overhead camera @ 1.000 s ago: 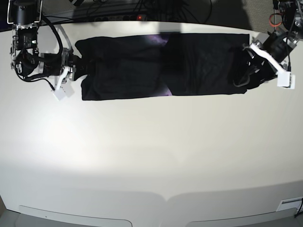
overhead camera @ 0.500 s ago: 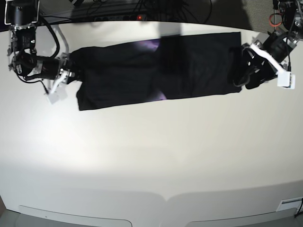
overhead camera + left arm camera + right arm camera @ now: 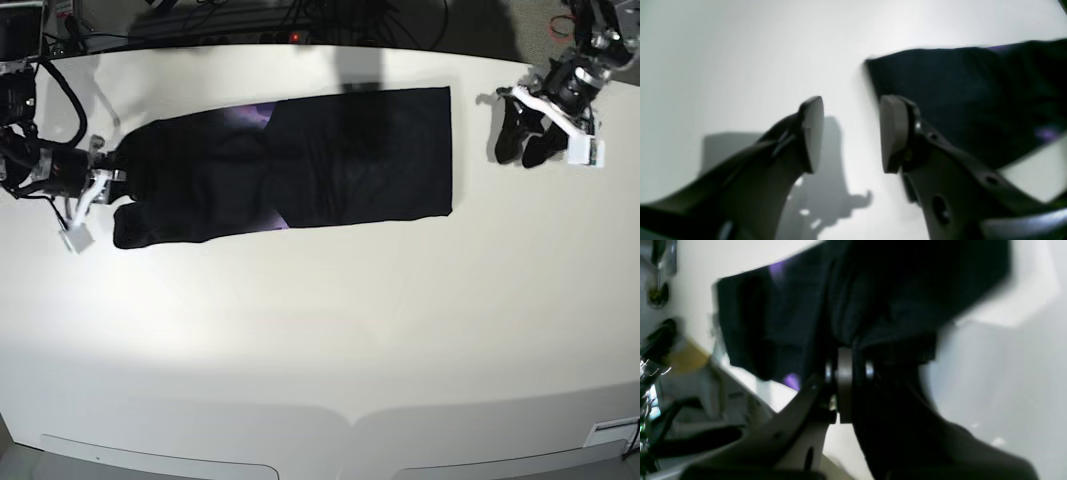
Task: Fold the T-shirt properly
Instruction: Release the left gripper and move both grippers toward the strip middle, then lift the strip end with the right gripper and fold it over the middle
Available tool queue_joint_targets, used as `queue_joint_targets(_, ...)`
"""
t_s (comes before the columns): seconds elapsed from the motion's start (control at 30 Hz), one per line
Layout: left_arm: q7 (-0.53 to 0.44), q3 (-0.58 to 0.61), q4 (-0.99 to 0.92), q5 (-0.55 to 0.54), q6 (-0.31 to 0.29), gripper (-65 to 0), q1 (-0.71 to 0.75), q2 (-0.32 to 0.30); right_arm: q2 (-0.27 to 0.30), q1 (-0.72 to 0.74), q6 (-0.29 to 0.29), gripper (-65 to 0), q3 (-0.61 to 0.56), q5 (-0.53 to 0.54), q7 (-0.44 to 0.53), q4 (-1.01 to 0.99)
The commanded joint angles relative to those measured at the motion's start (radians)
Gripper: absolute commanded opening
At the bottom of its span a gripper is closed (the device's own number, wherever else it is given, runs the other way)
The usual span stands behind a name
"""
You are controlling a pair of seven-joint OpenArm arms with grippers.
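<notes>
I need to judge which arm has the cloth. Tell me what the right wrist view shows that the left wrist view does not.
Right wrist view only: the right gripper shut on a bunched edge of the T-shirt, with cables at the frame's left. Left wrist view only: the left gripper open and holding nothing, over the bare table, beside the shirt's end. Both show the black T-shirt with purple glimpses and the white table.

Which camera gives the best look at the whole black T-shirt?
The base view: the T-shirt lies there entire, a long band on the table. The left wrist view shows one end only; the right wrist view shows blurred cloth bunched in the right gripper.
</notes>
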Motion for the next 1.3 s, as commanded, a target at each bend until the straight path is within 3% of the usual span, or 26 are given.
queue_joint_targets(0.0,-0.053,-0.004,-0.022,0.013,-0.009,-38.6,-0.004,0.002,0.013,0.014,0.006,-65.0,0.008,0.031,0.003,0.048)
queue_joint_targets(0.07,-0.100,-0.004,-0.098,0.068,-0.009,-38.6,-0.019,0.004,-0.018,0.014,0.006,-65.0,0.008,0.031,-0.019,0.113)
queue_joint_targets(0.23,-0.105,0.004,-0.230,0.139,-0.009,-38.6,-0.083,0.005,-0.130,0.015,0.006,-65.0,0.008,0.028,-0.062,0.235)
queue_joint_targets(0.57,-0.082,0.189,-0.270,0.140,-0.009,-38.6,-0.102,0.004,-0.325,0.014,0.006,-65.0,0.004,0.024,-0.081,0.340)
queue_joint_targets(0.77,-0.082,0.283,-0.270,0.140,-0.009,-38.6,-0.102,0.004,-0.382,0.014,0.006,-65.0,-0.127,0.023,-0.087,0.340)
queue_joint_targets(1.0,-0.082,0.285,-0.270,0.137,-0.009,-38.6,-0.102,0.004,-0.473,0.014,0.006,-65.0,-0.329,-0.114,-0.048,0.340)
queue_joint_targets(1.27,-0.083,0.285,-0.270,0.131,-0.009,-38.6,-0.102,0.004,-0.583,0.014,0.006,-65.0,-0.427,-0.312,0.025,0.336)
